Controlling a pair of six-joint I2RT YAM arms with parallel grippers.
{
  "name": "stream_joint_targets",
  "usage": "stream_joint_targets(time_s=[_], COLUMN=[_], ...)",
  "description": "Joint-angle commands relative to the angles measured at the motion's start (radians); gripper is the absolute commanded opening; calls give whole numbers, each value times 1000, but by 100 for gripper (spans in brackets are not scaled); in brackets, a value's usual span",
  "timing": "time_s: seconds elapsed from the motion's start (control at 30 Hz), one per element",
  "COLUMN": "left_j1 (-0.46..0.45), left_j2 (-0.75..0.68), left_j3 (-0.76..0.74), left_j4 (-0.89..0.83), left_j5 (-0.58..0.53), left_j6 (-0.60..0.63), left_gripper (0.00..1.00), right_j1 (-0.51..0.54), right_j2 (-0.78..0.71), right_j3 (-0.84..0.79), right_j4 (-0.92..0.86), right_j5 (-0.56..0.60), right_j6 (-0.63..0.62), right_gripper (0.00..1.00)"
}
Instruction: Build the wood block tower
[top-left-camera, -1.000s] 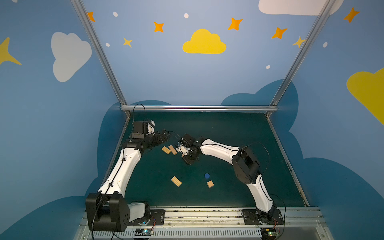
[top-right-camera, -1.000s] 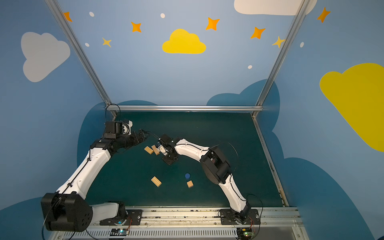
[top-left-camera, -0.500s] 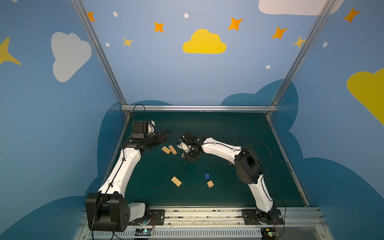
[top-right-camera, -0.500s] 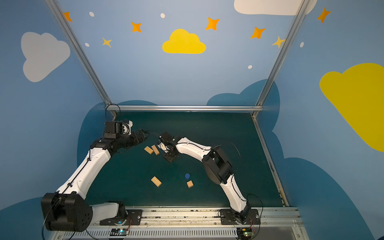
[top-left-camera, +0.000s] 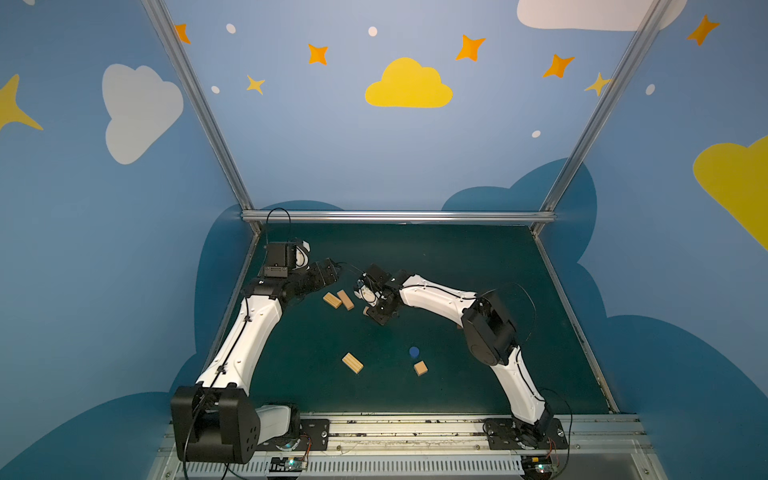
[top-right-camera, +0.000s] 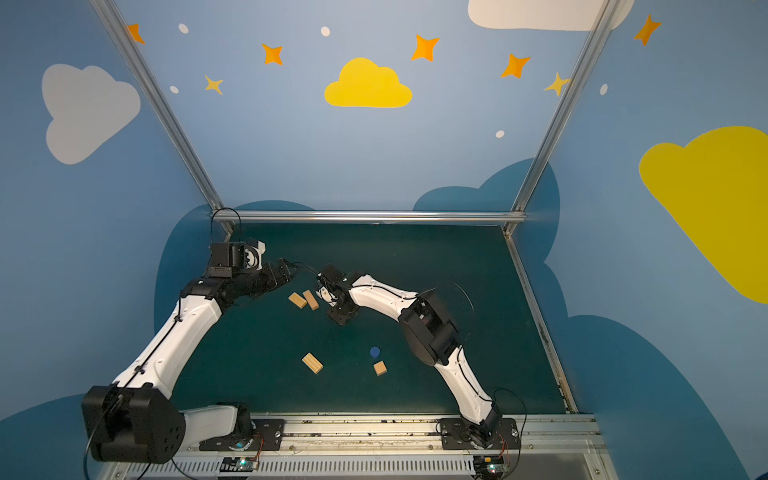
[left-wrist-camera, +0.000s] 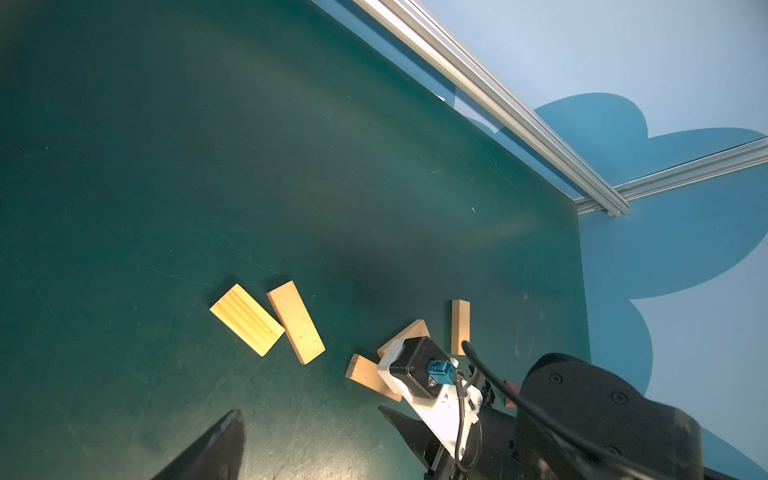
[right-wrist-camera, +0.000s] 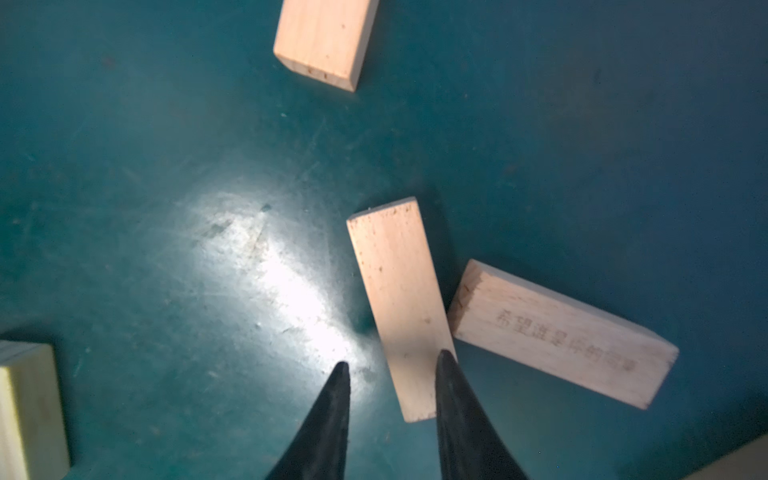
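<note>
No wood block tower is in view; the wood blocks lie flat and scattered on the green mat. Two tan bars sit side by side at mid-left. My right gripper points down beside them, open. Below it lies a tan bar, nearer one fingertip, with a gap to the other. A printed bar touches that bar. My left gripper hovers wide open and holds nothing. Nearer the front lie another bar, a tan cube and a blue round piece.
An aluminium rail bounds the mat at the back, with sloping rails at both sides. The two grippers stand close together at mid-left. A reddish block corner peeks out behind the right arm.
My right arm has shifted slightly near the bars. The left arm and the loose blocks have not moved.
</note>
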Motion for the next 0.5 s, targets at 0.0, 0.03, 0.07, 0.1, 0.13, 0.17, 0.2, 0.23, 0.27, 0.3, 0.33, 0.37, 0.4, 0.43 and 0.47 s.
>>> stream_joint_targets(time_s=[0.0, 0.03, 0.07, 0.1, 0.13, 0.17, 0.2, 0.23, 0.27, 0.3, 0.33, 0.37, 0.4, 0.43, 0.47], left_j1=[-1, 0, 0, 0, 1, 0, 1, 1, 0, 1, 0, 1, 0, 1, 0], left_j2=[-6, -6, -6, -6, -7, -6, -6, -6, -7, -7, -7, -8, -7, -7, -8], left_j3=[-5, -5, -5, -5, -5, -5, -5, -6, -5, -5, -5, -5, -5, -5, -5], left_j4=[4, 2, 2, 2, 1, 2, 2, 2, 1, 1, 0, 1, 1, 0, 0], left_j5=[7, 6, 4, 6, 5, 5, 5, 4, 3, 4, 2, 2, 2, 2, 1], left_j6=[11, 12, 12, 12, 12, 12, 13, 14, 13, 14, 14, 15, 15, 15, 15], left_gripper=[100, 100, 100, 100, 100, 100, 100, 100, 100, 100, 100, 100, 100, 100, 100], right_j1=[-3, -3, -3, -3, -3, -3, -3, -3, -4, -5, -6, -6, -6, -6, -6], right_j2=[29, 31, 31, 31, 31, 30, 29, 28, 29, 32, 34, 37, 39, 42, 44], right_j3=[29, 30, 33, 36, 41, 42, 42, 45, 47, 49, 52, 55, 57, 59, 59], right_j4=[-31, -32, -35, -36, -37, -37, -36, -35, -34, -35, -37, -39, -42, -44, -45], right_j5=[5, 7, 6, 8, 9, 11, 17, 23, 25, 27, 28, 30, 30, 31, 30], right_j6=[-7, -8, -10, -11, -14, -16, -16, -17, -19, -20, -21, -23, -23, -24, -24], right_gripper=[34, 34, 35, 35, 36, 36, 36, 36, 36, 36, 36, 36, 36, 36, 37])
